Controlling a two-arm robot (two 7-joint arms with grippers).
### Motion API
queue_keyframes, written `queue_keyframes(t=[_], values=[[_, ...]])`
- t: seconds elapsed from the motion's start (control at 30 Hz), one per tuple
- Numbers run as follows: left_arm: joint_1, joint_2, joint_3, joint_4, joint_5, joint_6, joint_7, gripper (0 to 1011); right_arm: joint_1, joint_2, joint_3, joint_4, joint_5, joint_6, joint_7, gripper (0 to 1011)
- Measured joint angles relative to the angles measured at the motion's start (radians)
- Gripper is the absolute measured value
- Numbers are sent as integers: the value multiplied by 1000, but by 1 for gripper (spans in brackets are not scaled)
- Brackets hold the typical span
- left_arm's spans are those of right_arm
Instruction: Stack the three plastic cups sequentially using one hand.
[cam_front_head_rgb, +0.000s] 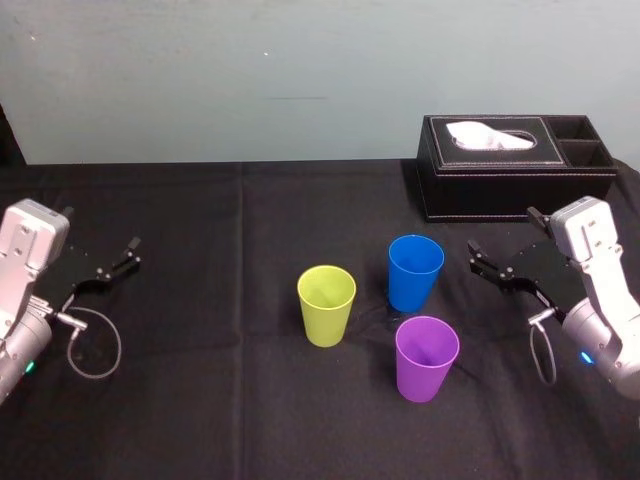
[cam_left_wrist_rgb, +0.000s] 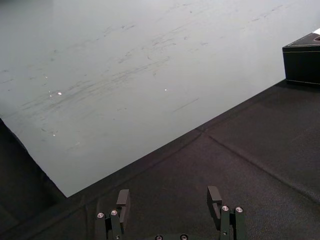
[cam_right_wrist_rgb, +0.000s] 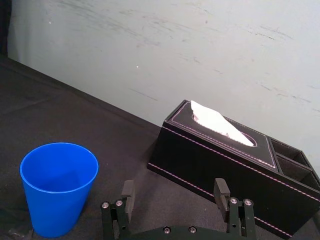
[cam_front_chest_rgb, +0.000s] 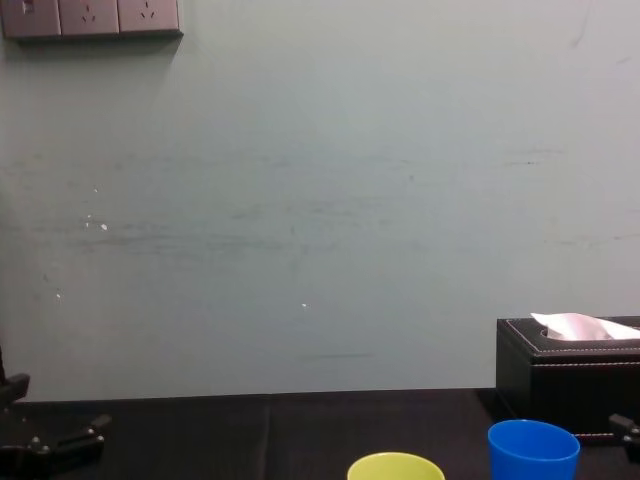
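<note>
- Jaws of the right gripper (cam_front_head_rgb: 476, 258): released, holding nothing. They hang over the right side of the bench (cam_front_head_rgb: 220, 420) and point to the back and somewhat left, past the cups.
- The blue cup (cam_front_head_rgb: 415, 272): upright, mouth up, just left of those jaws and apart from them. It is the farthest of the three cups.
- The purple cup (cam_front_head_rgb: 427, 357): upright, just on the near side of the blue cup, with a narrow gap between them. It is the nearest of the three.
- The green cup (cam_front_head_rgb: 326, 305): upright, left of the other two and apart from both. Each cup stands alone on the black-covered bench.
- The box (cam_front_head_rgb: 515, 170): black, with a white tissue (cam_front_head_rgb: 490, 135) rising from its slot and two open compartments at its right end. It stands at the far right, beyond the right gripper.
- Jaws of the left gripper (cam_left_wrist_rgb: 168, 196): released, holding nothing, over the left side of the bench and well apart from the cups.
</note>
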Motion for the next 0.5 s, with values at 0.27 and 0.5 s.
queue_keyframes(t=[0.27,0.5], values=[[0,0,0,0,0,0,0,1010,0,0,0,0,0,0,0,1003],[0,0,0,0,0,0,0,1010,0,0,0,0,0,0,0,1003]])
